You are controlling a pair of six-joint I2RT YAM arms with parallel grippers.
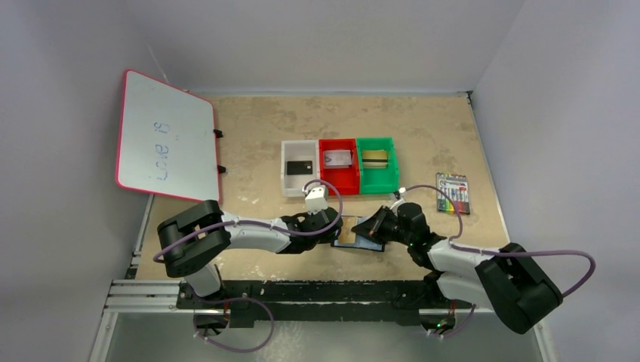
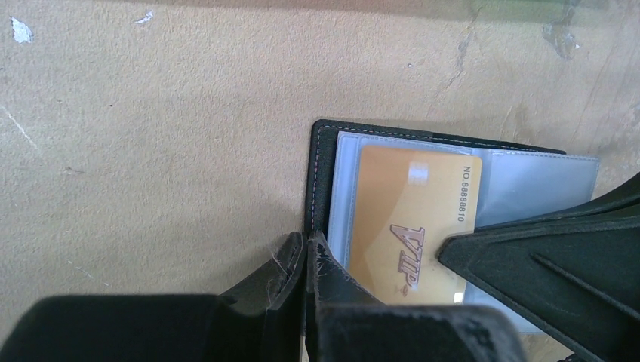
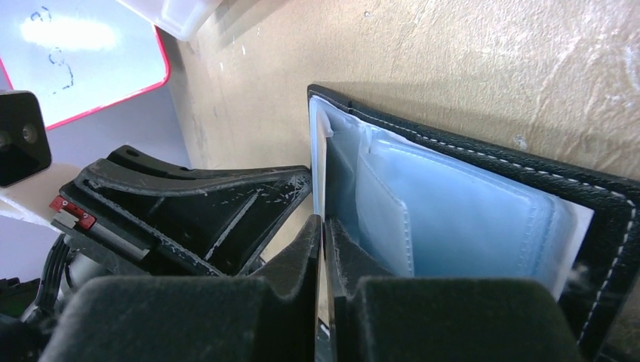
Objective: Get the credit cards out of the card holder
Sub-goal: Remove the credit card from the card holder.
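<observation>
Card holder (image 1: pixel 361 241) lies open on the table (image 1: pixel 256 121), at the lower centre of the top view, exactly between the two grippers. In its clear sleeve (image 2: pixel 536 181) sits one gold VIP card (image 2: pixel 407 219). In the left wrist view the long axis of this card runs from top to bottom, a little tilted, and its lower end is hidden behind the fingers.

The left gripper (image 2: pixel 306 260) has its fingers pressed fully together at the black left border of the holder. Whether it pinches this border or only pushes on it, I cannot tell. The right gripper (image 3: pixel 324 234) comes from the opposite side, and its tip touches the right long edge of the card. Its fingers are almost together at the sleeve edge, but if card, sleeve or nothing is between them is not visible. I judge the right gripper is the nearer one for pulling the card.

Above the holder in the top view stand the white bin (image 1: pixel 287 181) with a black card (image 1: pixel 300 167), the red bin (image 1: pixel 337 183) with a silver-grey card (image 1: pixel 337 157) and the green bin (image 1: pixel 377 183) with a gold-tan card (image 1: pixel 374 157). The left wrist stands between the holder and the white bin. A pack of markers (image 1: pixel 453 193) lies well apart at the right, a whiteboard (image 1: pixel 162 136) at the upper left.
</observation>
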